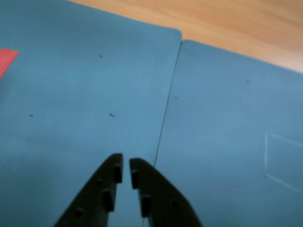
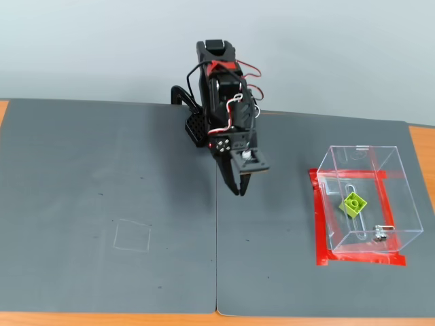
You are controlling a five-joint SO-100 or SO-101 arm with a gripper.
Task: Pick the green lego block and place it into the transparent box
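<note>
Green lego block point(image 2: 354, 202) in transparent box point(image 2: 387, 170)

The wrist view rides close behind the gripper point(image 1: 126, 165), looking down past its tips at the mat seam point(image 1: 165, 109) beneath, while the fixed view looks down from high opposite the arm, sharing that seam point(image 2: 217, 258) below the gripper point(image 2: 240, 189).

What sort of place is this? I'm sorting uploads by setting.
Probably a hobby or lab robot bench: a wooden table covered by two grey mats, a taped-down transparent box and plain wall behind.
</note>
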